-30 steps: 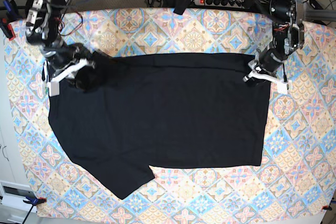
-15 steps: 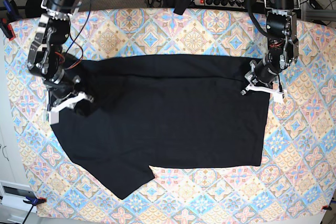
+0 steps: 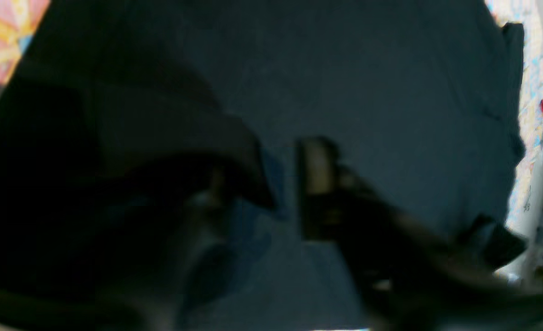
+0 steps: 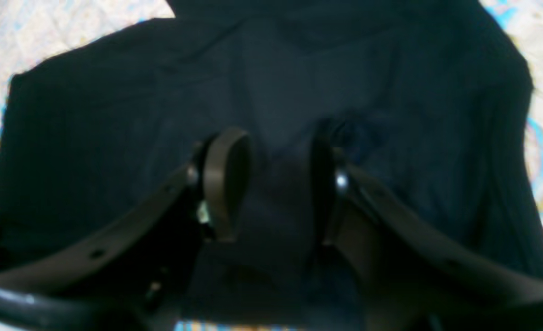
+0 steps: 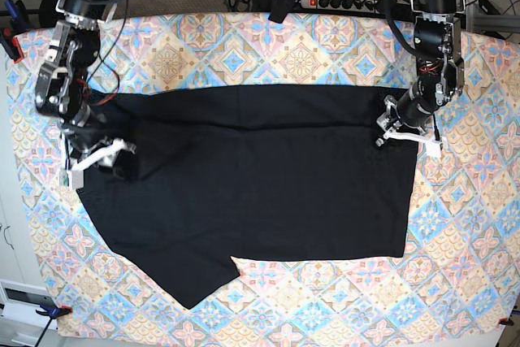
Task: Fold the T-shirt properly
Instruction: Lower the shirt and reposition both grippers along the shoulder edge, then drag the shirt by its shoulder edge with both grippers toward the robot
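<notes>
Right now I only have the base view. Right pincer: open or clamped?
Observer: The right wrist view shows the right pincer with its jaws apart. T-shirt cloth lies behind the gap, and none looks pinched.
Operator: And the left?
Observer: The left wrist view is blurred. On the left pincer, one finger shows over the cloth and a dark fold partly hides the other side, but the jaws are apart.

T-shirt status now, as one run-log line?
T-shirt: flat on patterned cloth, one sleeve out at near edge | right tool: open, over fabric | left tool: at opposite edge, blurred
</notes>
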{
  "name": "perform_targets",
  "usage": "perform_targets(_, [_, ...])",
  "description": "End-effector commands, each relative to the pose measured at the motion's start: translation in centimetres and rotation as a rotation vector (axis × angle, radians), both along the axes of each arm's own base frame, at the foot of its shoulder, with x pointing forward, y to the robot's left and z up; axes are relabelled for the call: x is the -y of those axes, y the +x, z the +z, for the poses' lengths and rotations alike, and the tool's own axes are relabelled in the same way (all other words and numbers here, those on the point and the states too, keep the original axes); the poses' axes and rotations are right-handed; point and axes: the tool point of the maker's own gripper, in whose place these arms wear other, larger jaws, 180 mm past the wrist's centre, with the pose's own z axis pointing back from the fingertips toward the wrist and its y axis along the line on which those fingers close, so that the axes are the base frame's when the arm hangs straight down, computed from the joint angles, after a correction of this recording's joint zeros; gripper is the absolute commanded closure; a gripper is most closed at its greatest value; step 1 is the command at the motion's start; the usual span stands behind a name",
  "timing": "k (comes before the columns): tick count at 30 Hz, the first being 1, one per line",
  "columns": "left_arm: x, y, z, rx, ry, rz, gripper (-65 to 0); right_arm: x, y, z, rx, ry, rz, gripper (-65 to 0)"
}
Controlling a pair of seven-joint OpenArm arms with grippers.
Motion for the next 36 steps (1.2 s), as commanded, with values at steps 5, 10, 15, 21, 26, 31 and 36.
perform_targets(5, [-1.6, -0.6, 3.5, 0.095, 0.044, 0.016, -37.5, 0.9, -1.9, 1.9, 0.043, -0.076, 0.031, -24.8])
perform_targets(10, [-1.0, -3.6, 4.8, 0.072, 0.047, -0.035, -37.5, 0.5, -5.2, 1.0, -0.008, -0.100, 0.055, -24.7])
perform_targets(15, [-1.7, -6.5, 3.7, 0.005, 0.019, 0.011, -37.5, 0.3, -7.9, -0.4, -0.067, -0.104, 0.064, -24.7])
perform_targets(21, [-3.5, -8.6, 1.2, -0.083, -0.005, 0.077, -37.5, 0.3, -8.9, -1.1, -0.096, -0.103, 0.065, -24.7])
perform_targets(26, [-3.9, -8.4, -0.7, -0.127, -0.039, 0.108, -37.5, 0.3, -9.0, -1.2, -0.099, -0.102, 0.066, -24.7])
perform_targets(31, [-3.4, -7.4, -1.9, -0.140, -0.076, 0.134, -37.5, 0.3, -9.1, -1.4, -0.105, -0.102, 0.065, -24.7])
perform_targets(36, [-2.8, -6.1, -3.1, -0.160, -0.117, 0.145, -37.3, 0.4, -9.1, -1.5, -0.111, -0.100, 0.062, -24.9])
